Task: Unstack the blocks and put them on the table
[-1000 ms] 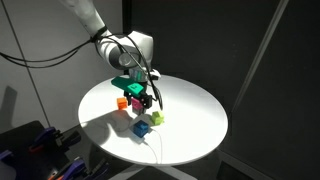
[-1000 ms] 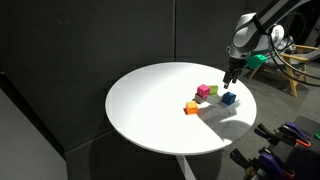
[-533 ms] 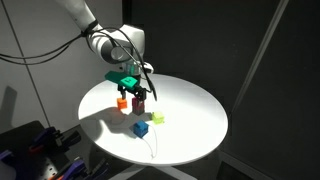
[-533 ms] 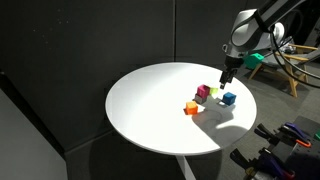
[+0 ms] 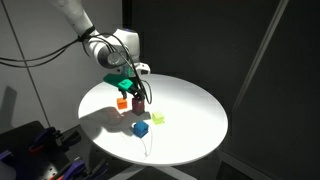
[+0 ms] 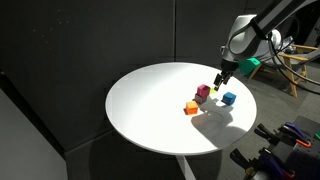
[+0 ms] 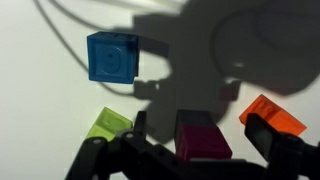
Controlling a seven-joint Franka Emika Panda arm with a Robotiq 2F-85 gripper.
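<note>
- Biggest thing first: your round white table (image 5: 190, 120) fills the middle of both exterior views (image 6: 150, 110), and every cube you can see sits on its top or on another cube.
- Your arm (image 5: 85, 22) reaches in from above and hangs over the cluster of cubes.
- Your claw (image 5: 137, 93) is spread wide with nothing in it. In an exterior view (image 6: 221, 80) it's just above the cubes, not touching any as far as I can tell.
- In the wrist view the dark fingers (image 7: 268, 140) come in along the bottom edge, and the magenta cube sits between them.
- The magenta cube (image 7: 203, 137) is right under the claw, on top of a grey cube in both exterior views (image 5: 138, 103) (image 6: 203, 92).
- The yellow-green cube (image 7: 108, 125) is just beside the magenta one, with a strip of shadow between them. You can also spot it in the exterior views (image 5: 157, 118) (image 6: 213, 88).
- The blue cube (image 7: 112, 58) sits on its own, apart from the others (image 5: 141, 128) (image 6: 229, 98), flat on the table.
- The orange cube (image 7: 272, 112) is on the other side of the magenta one, near it but not touching (image 5: 122, 102) (image 6: 191, 108).
</note>
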